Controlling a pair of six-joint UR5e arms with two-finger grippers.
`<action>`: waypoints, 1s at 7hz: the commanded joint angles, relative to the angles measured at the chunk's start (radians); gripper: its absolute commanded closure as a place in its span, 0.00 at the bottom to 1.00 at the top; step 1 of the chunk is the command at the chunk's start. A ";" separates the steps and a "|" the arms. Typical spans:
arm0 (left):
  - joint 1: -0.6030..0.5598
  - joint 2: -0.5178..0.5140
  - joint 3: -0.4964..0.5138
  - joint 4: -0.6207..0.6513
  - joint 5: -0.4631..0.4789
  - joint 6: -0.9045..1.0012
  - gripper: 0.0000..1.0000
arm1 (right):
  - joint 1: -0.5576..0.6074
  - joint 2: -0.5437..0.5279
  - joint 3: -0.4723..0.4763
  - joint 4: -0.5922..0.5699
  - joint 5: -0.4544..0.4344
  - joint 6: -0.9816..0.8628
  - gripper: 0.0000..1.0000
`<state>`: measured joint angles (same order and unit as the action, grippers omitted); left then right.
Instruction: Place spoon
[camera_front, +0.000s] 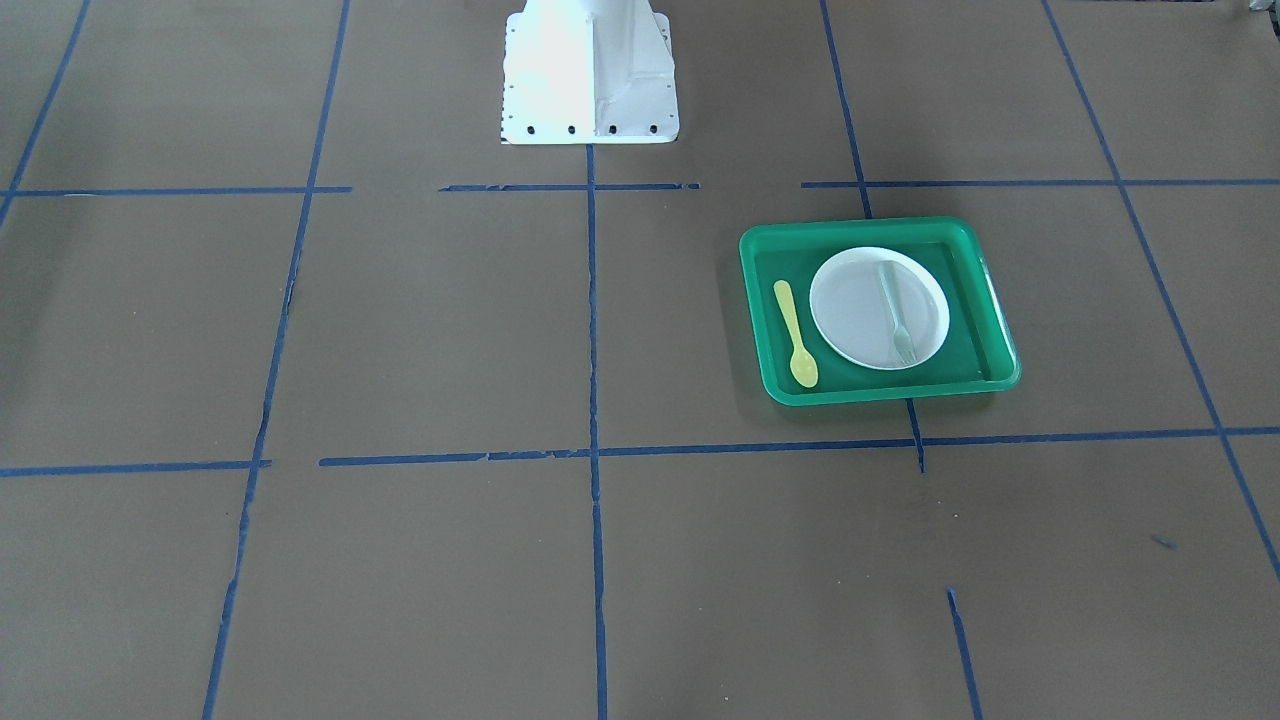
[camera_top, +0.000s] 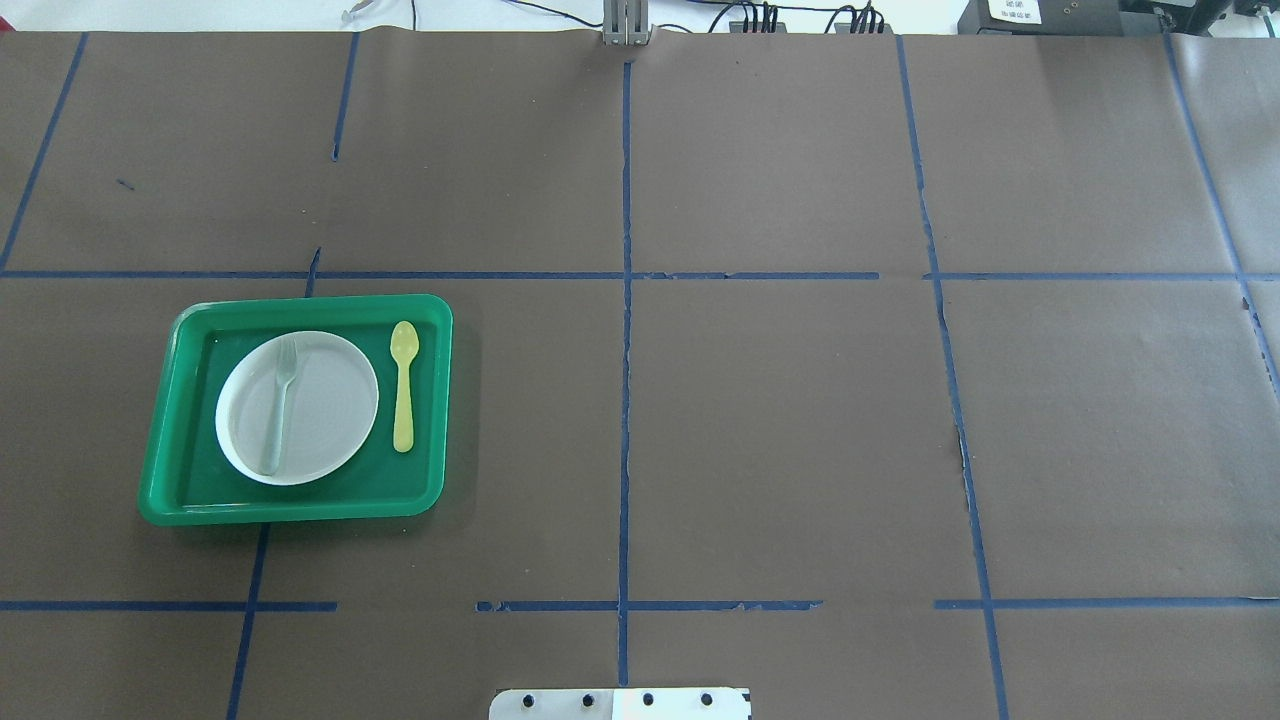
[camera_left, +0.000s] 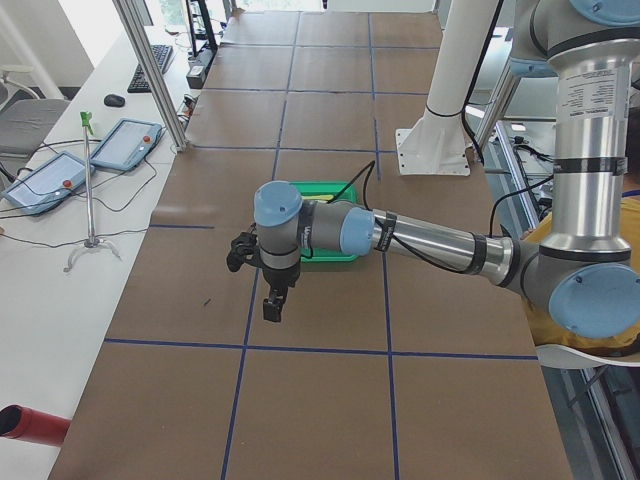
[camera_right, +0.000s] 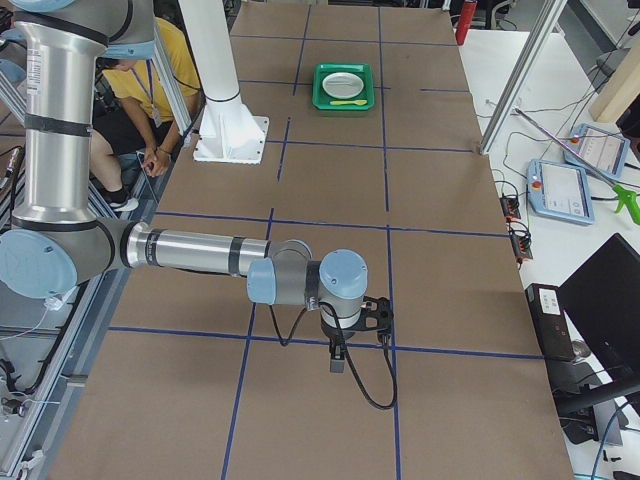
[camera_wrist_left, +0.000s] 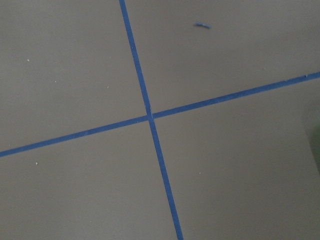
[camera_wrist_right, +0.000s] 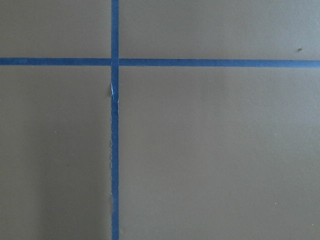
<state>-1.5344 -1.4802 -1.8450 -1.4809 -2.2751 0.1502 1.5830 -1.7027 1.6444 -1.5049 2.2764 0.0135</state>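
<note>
Closest to the left end of the desk (camera_top: 800, 420), shows the left claw (camera_left: 272, 300) pointing straight down over bare brown paper, beside a line of blue tape (camera_top: 625, 400), at the tip of the left arm (camera_left: 430, 238), which is stretched out low and level. Cannot tell from this side view how wide the claw stands, nor whether anything sits in it. Through its wrist camera, takes in brown paper, a tape crossing and a sliver of green tray at the right edge.

Just beyond, finds a green tray (camera_top: 300, 513) on the robot's left half of the desk. Inside, carries a white plate (camera_top: 320, 410) with a pale grey-green fork (camera_top: 279, 405) laid across it, tines away from the robot. Puts the spoon (camera_top: 403, 395) flat on the tray's bare floor, just beside the plate on the side toward the desk's middle, apart from its rim, bowl away from the robot and handle toward it, roughly parallel to the fork, well apart from both claws.

Farther along, picks out the robot's white pedestal (camera_left: 445, 110) at the desk's edge.

Farthest off, toward the right end, catches the right claw (camera_right: 337, 355) aimed down over brown paper by a tape line, on the right arm (camera_right: 190, 250) reaching out low. Again cannot tell its opening or any load from the side view. Through that wrist camera, gives only paper and crossed tape.
</note>
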 joint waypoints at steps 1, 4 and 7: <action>-0.024 0.049 0.009 0.005 -0.011 0.026 0.00 | 0.000 0.000 0.000 0.002 0.000 0.000 0.00; -0.055 0.040 0.012 0.004 -0.009 0.025 0.00 | 0.000 0.000 0.000 0.000 0.000 0.000 0.00; -0.055 0.044 0.013 0.005 -0.009 0.020 0.00 | 0.000 0.000 0.000 0.000 0.000 0.000 0.00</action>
<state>-1.5886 -1.4375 -1.8323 -1.4769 -2.2841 0.1717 1.5830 -1.7027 1.6444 -1.5048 2.2764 0.0138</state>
